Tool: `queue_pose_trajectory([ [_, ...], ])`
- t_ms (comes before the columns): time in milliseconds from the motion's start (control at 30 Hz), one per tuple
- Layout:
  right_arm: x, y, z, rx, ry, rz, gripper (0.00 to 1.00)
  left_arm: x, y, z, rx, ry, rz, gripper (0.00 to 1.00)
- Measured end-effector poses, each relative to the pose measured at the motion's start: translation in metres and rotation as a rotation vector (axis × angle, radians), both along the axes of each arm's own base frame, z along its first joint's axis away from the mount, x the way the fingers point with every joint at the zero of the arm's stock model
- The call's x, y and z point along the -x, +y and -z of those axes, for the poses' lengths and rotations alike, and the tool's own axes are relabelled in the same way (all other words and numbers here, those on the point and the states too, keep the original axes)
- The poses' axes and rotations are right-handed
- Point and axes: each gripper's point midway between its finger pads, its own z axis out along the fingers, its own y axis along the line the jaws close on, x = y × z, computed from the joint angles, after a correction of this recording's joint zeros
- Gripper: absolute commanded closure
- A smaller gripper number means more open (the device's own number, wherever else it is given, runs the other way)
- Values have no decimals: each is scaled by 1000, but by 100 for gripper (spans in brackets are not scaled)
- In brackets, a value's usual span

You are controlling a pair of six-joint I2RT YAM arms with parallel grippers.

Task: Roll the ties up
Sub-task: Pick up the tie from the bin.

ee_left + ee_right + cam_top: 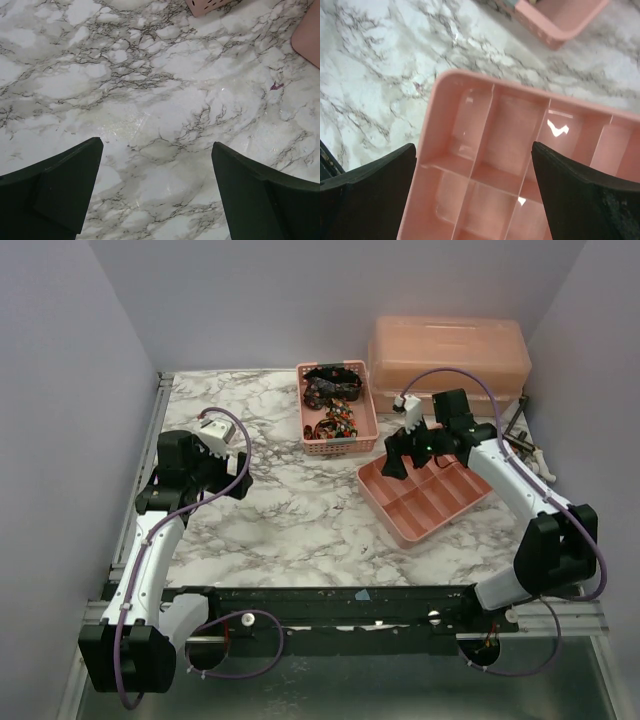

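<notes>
ties [334, 422] lie bunched in the basket [340, 448], their lengths hidden.

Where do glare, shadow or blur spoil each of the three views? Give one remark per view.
Top external: even light, but the ties in the pink basket are too dark to read. Left wrist: faint sheen on the marble table; the left claw is very dark. Right wrist: white glare spots on the pink tray; the right claw looks soft-edged.
</notes>
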Motion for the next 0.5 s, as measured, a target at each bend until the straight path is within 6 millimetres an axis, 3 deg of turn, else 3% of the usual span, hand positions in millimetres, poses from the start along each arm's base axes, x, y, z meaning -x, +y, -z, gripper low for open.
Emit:
queue_pose_trajectory([
  [133,-21,29,-15,-5,-45,-17,2,1,-2,0,28,14,-20,2],
  [300,-73,73,-31,-46,-99,-4,8,0,-4,1,60,38,-42,2],
  [500,-126,111,-21,-43,-123,54,10,0,-4,-1,79,48,-60,2],
])
